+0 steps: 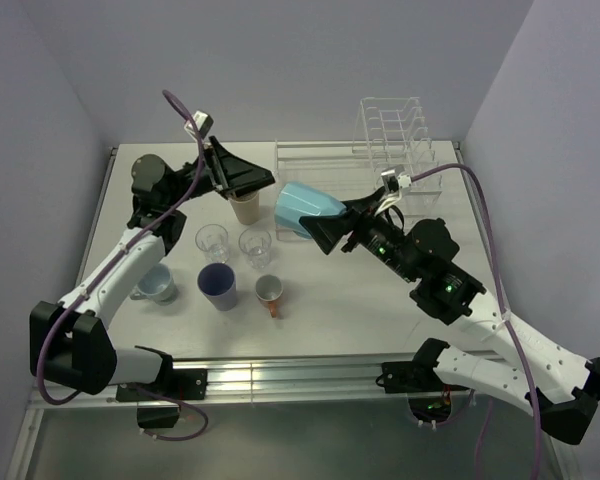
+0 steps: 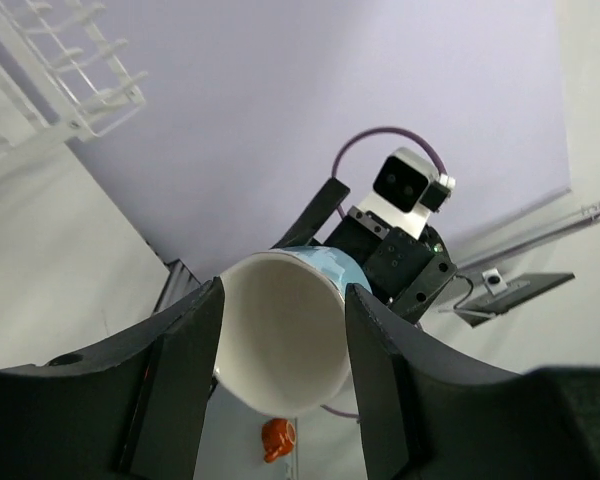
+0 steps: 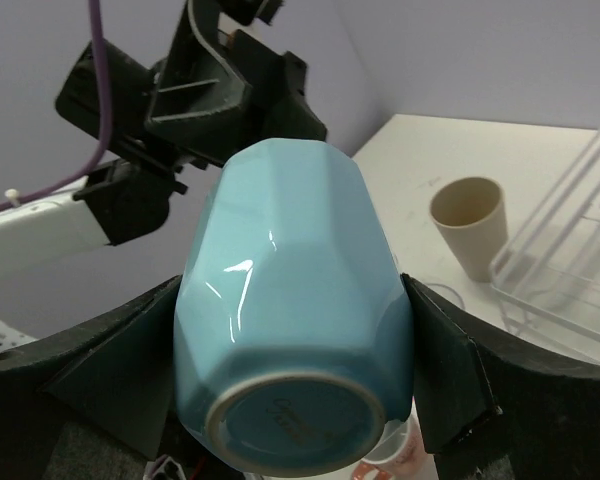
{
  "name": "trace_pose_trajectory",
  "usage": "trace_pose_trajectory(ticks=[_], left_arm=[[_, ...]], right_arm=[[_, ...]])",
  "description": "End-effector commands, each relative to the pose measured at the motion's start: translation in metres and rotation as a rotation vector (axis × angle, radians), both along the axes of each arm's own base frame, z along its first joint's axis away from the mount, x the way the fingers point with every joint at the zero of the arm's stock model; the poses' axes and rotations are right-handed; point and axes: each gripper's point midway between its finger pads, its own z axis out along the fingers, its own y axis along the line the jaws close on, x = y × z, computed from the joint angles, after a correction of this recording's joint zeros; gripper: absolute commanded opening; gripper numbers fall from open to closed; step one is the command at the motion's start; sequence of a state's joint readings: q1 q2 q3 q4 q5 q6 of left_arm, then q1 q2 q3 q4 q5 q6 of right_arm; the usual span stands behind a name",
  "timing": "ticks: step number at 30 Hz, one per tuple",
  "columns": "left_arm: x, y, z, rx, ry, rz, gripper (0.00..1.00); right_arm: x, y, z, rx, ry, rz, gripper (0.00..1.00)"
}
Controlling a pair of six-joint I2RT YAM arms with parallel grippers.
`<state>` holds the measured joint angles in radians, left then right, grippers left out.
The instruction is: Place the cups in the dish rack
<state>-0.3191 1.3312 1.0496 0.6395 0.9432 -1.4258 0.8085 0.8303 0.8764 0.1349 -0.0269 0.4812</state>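
My right gripper (image 1: 325, 222) is shut on the light blue cup (image 1: 305, 210) and holds it on its side above the table, base toward its wrist (image 3: 290, 330). My left gripper (image 1: 263, 183) is open, its fingers on either side of the cup's white mouth (image 2: 280, 340); I cannot tell if they touch it. The tan cup (image 1: 245, 208) stands just below. Two clear glasses (image 1: 212, 240) (image 1: 255, 243), the purple cup (image 1: 218, 285), the orange-handled mug (image 1: 270, 290) and the grey-blue mug (image 1: 158, 283) stand on the table. The clear dish rack (image 1: 380, 150) sits at the back right.
The rack's taller divider section (image 1: 392, 125) rises at the far right by the wall. The rack's bars show in the left wrist view (image 2: 80, 90) and in the right wrist view (image 3: 570, 260). Walls close in the table on three sides.
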Motion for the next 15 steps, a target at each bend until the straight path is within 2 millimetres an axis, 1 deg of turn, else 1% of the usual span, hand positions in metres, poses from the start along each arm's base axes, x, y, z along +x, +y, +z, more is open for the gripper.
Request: trace_pose_trajectory(ticks=[1,2,3,4,5,6,7,8,9,10,11,12,13,14,15], left_arm=[[0.003,0.025,0.025,0.002,-0.089,0.062,0.58],[0.006,0.03,0.024,0.011,-0.093,0.079,0.58],[0.015,0.042,0.023,0.021,-0.088,0.121,0.58],[0.022,0.048,0.018,0.036,-0.054,0.147,0.59],[0.027,0.053,0.017,0.051,-0.066,0.173,0.59],[0.034,0.064,0.015,0.064,-0.062,0.215,0.59],[0.043,0.07,0.009,0.088,-0.01,0.253,0.59],[0.049,0.076,0.004,0.124,-0.032,0.29,0.59],[0.056,0.082,0.001,0.149,-0.022,0.33,0.59],[0.065,0.088,0.005,0.172,-0.027,0.392,0.58],[0.07,0.092,-0.011,0.24,0.007,0.422,0.58],[0.073,0.095,-0.015,0.267,0.019,0.451,0.58],[0.076,0.098,-0.015,0.294,0.016,0.477,0.58],[0.08,0.105,-0.028,0.352,0.043,0.526,0.58],[0.082,0.109,-0.031,0.375,0.046,0.552,0.58]], right_arm=[[-0.002,-0.031,0.073,0.129,-0.128,-0.094,0.0],[0.0,-0.033,0.074,0.124,-0.125,-0.107,0.0],[0.004,-0.032,0.067,0.095,-0.099,-0.119,0.0],[0.006,-0.035,0.074,0.092,-0.107,-0.133,0.0],[0.012,-0.039,0.076,0.082,-0.1,-0.161,0.0],[0.022,-0.036,0.063,0.029,-0.058,-0.179,0.0],[0.026,-0.04,0.078,0.025,-0.072,-0.2,0.0],[0.036,-0.044,0.077,-0.005,-0.054,-0.242,0.0],[0.054,-0.037,0.055,-0.092,0.011,-0.261,0.0],[0.059,-0.041,0.078,-0.09,-0.007,-0.283,0.0],[0.073,-0.046,0.078,-0.123,0.015,-0.319,0.0],[0.097,-0.036,0.045,-0.23,0.109,-0.327,0.0],[0.106,-0.036,0.068,-0.231,0.089,-0.344,0.0],[0.118,-0.036,0.065,-0.268,0.11,-0.365,0.0],[0.145,-0.031,0.024,-0.385,0.212,-0.388,0.0]])
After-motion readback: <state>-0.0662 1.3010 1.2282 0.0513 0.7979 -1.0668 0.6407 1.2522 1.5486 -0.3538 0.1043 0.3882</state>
